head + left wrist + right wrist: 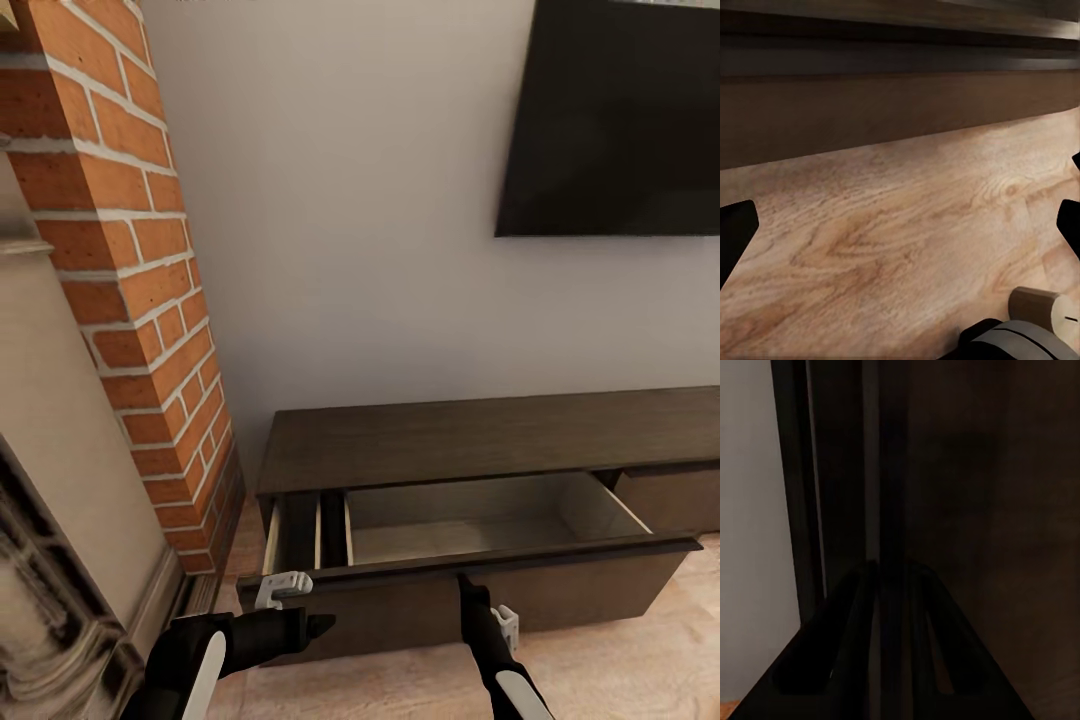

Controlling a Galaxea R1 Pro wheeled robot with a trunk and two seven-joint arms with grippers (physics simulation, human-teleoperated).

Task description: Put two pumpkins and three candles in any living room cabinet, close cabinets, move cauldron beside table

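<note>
One drawer of the long dark-brown wooden cabinet (pixel 470 440) stands open, pale inside. Right gripper (pixel 466 584) meets its front edge, fingers together. Left gripper (pixel 900 225), fingers apart, hangs over the wood floor (pixel 907 247).

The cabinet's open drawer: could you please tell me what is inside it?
The open drawer of the cabinet shows only bare pale wood, with no pumpkin or candle visible. The strip just behind its front panel is hidden.
</note>
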